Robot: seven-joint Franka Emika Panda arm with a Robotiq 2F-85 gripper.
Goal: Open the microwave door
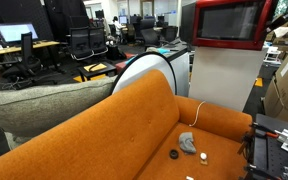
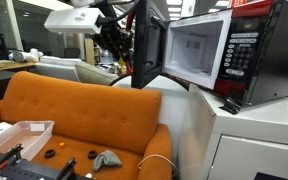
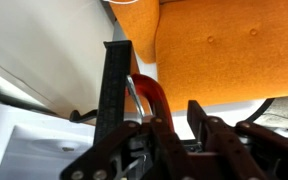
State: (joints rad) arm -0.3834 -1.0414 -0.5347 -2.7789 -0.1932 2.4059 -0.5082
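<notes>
The microwave (image 2: 246, 55) stands on a white cabinet (image 2: 254, 140) beside an orange sofa (image 2: 74, 110). The microwave door (image 2: 149, 45) is swung wide, baring the pale cavity. The gripper (image 2: 119, 40) is at the door's outer edge. In the wrist view its fingers (image 3: 199, 125) seem narrowly parted, and any grasp cannot be told.

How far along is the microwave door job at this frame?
Done: the microwave door stands wide open from the microwave, with the white cavity exposed. In hand: the gripper sits by the door's free edge; I cannot tell whether it grips anything. Left: probably only backing the arm away.
</notes>
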